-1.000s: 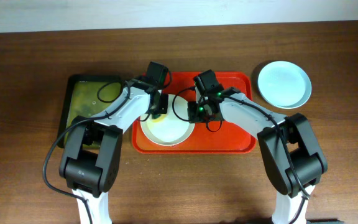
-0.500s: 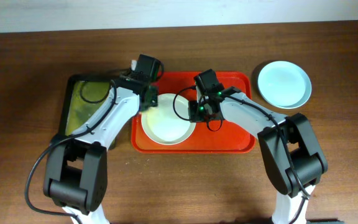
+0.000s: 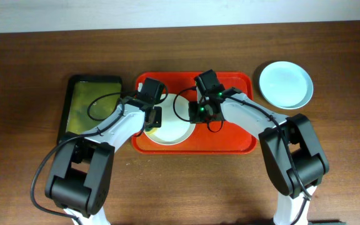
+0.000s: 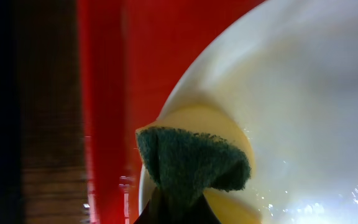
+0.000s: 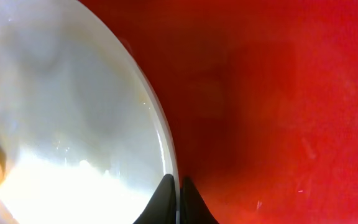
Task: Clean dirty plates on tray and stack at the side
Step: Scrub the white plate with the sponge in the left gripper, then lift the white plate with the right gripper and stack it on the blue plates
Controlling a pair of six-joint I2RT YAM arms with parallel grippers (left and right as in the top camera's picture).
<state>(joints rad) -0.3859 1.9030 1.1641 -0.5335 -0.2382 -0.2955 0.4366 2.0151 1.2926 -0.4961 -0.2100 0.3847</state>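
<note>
A white plate [image 3: 170, 130] lies on the left half of the red tray [image 3: 230, 134]. My left gripper [image 3: 150, 119] is shut on a yellow and green sponge [image 4: 194, 165] and presses it on the plate's left rim [image 4: 303, 112]. My right gripper [image 3: 199, 114] is shut on the plate's right rim [image 5: 166, 149], one finger on each side. A pale blue-green plate [image 3: 285, 84] lies on the table to the right of the tray. I see no third plate.
A dark green-black tray [image 3: 80, 106] with yellowish wet marks lies left of the red tray. The red tray's right half [image 5: 278, 106] is bare. The brown wooden table [image 3: 186, 187] surrounds everything.
My left gripper has shifted a little at the plate's left rim with the sponge. My right gripper has not moved.
</note>
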